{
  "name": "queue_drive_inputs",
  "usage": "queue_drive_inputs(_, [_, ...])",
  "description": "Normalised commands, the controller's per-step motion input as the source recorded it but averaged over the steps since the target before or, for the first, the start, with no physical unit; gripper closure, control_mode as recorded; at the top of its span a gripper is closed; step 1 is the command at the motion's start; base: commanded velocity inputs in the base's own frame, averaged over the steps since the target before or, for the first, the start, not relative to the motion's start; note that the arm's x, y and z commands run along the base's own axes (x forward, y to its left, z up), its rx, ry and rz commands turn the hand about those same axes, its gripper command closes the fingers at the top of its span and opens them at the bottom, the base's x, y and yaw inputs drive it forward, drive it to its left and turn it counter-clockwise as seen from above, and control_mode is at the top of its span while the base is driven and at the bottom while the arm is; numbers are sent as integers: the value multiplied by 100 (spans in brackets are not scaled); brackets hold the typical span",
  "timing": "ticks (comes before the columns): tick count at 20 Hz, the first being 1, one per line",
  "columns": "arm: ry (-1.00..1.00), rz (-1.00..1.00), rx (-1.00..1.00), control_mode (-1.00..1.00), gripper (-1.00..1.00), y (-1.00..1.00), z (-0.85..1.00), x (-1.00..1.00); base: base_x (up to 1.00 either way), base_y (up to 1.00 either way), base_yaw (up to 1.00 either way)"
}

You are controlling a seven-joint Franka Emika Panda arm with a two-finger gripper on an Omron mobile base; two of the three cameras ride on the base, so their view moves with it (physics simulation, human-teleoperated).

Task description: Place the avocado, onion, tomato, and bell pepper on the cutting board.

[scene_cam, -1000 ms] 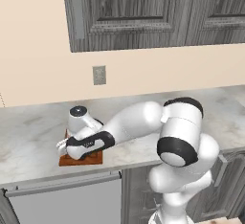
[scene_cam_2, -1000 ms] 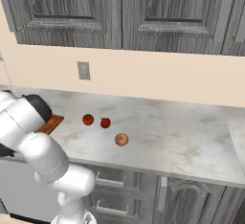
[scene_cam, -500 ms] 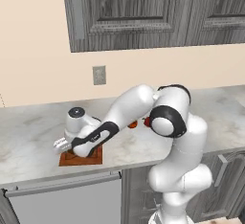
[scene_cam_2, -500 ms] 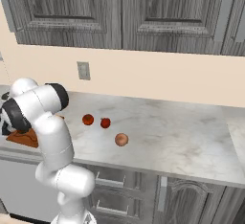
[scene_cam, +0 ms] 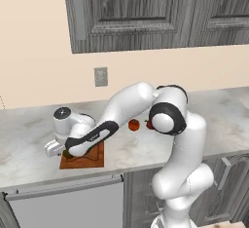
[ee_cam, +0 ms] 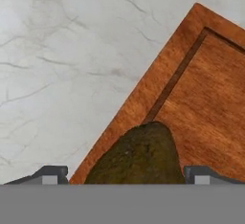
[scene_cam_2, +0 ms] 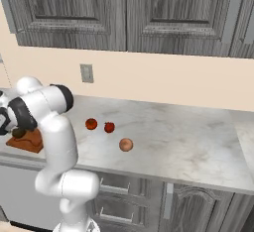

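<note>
The cutting board [ee_cam: 206, 94] is a reddish-brown wooden slab with a groove, lying at the counter's left end [scene_cam: 92, 158] [scene_cam_2: 31, 142]. The dark olive avocado [ee_cam: 139, 158] rests on the board near its edge [scene_cam_2: 20, 133]. My gripper [ee_cam: 125, 175] hangs just over it, open, one fingertip on each side of the fruit. In the left base view the gripper [scene_cam: 64, 151] is low over the board's left part. The pale peach onion [scene_cam_2: 126, 145] lies on the bare counter. Two red round pieces [scene_cam_2: 91, 123] [scene_cam_2: 109, 127] behind it are the tomato and bell pepper; which is which I cannot tell.
The marble counter [scene_cam_2: 188, 142] runs on to the right of the produce. A wall outlet [scene_cam: 100, 76] sits above it, under grey upper cabinets [scene_cam: 146, 12]. My own arm [scene_cam: 126, 107] spans from the base to the board, above the red pieces [scene_cam: 133, 124].
The arm's shoulder and elbow have swung up and back from the camera. The hand has stayed low over the board with the avocado under it.
</note>
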Motion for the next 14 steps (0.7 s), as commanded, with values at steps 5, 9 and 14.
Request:
queue_drive_inputs(5, [-2,-5,0,-100,-100,-31,-1,-19,0,0,0])
queue_drive_inputs(9, [-6,-2,0,-100,-100,-49,1,-4,0,0,0])
queue_drive_inputs(14, [-13,0,0,-100,-100,-39,29,-1,0,0,0])
